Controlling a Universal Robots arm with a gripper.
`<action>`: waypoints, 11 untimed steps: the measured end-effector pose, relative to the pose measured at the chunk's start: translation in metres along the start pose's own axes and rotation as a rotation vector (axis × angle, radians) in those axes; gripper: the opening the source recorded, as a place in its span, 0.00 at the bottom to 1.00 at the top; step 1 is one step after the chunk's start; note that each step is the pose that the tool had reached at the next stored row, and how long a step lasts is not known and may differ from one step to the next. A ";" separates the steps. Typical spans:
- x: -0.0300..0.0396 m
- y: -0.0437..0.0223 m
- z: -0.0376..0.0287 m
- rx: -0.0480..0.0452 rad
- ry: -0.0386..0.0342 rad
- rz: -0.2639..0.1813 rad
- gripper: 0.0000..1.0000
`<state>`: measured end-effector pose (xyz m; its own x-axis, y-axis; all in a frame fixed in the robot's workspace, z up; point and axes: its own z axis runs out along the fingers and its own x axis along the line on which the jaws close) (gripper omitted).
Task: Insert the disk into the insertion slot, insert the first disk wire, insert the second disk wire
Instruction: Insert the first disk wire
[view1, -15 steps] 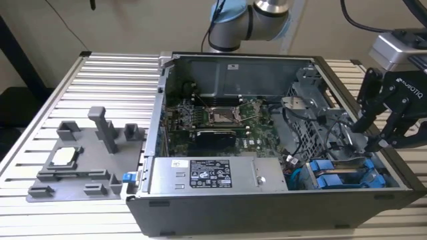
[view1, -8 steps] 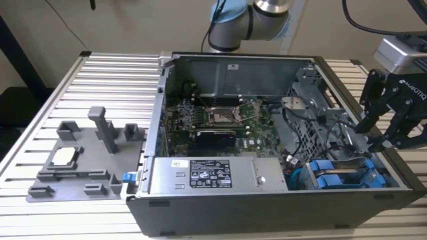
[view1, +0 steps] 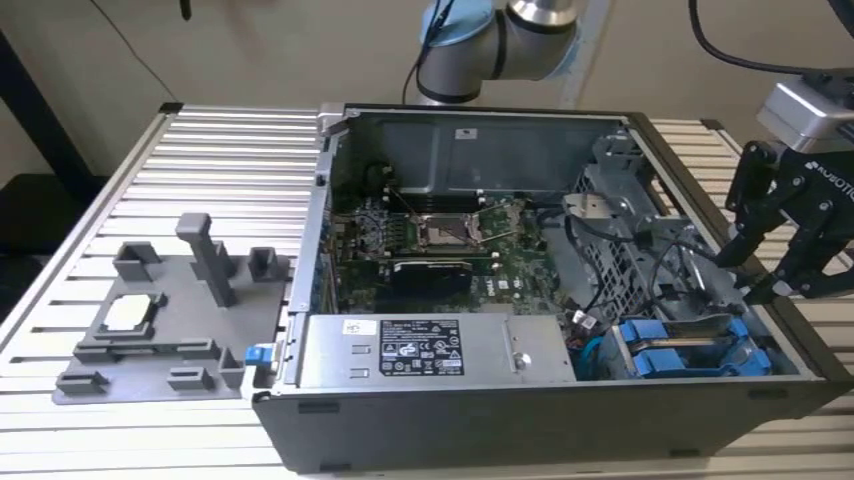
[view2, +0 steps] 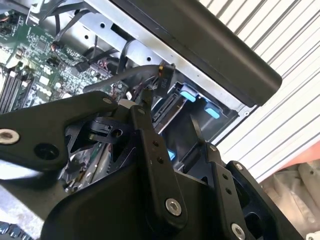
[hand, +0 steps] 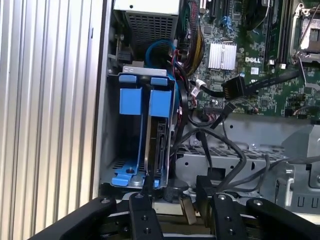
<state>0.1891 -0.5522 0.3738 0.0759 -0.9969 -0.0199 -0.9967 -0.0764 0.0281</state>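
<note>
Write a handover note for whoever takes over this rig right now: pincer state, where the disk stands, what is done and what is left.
Pincer: open, empty, hovering at the case's edge by the drive cage.
One drive sits beside an empty blue-framed bay in the cage, so the disk looks inserted.
A black cable connector lies loose over the motherboard.
Left: both disk wires, as far as shows.
</note>
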 end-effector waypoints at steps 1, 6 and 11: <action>-0.0003 -0.0012 0.0004 0.0001 0.0001 -0.002 0.47; -0.0020 -0.0077 0.0021 0.0003 0.0004 -0.012 0.47; -0.0043 -0.0135 0.0031 0.0001 0.0006 -0.020 0.47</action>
<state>0.2021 -0.5468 0.3704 0.0961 -0.9952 -0.0199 -0.9949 -0.0966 0.0276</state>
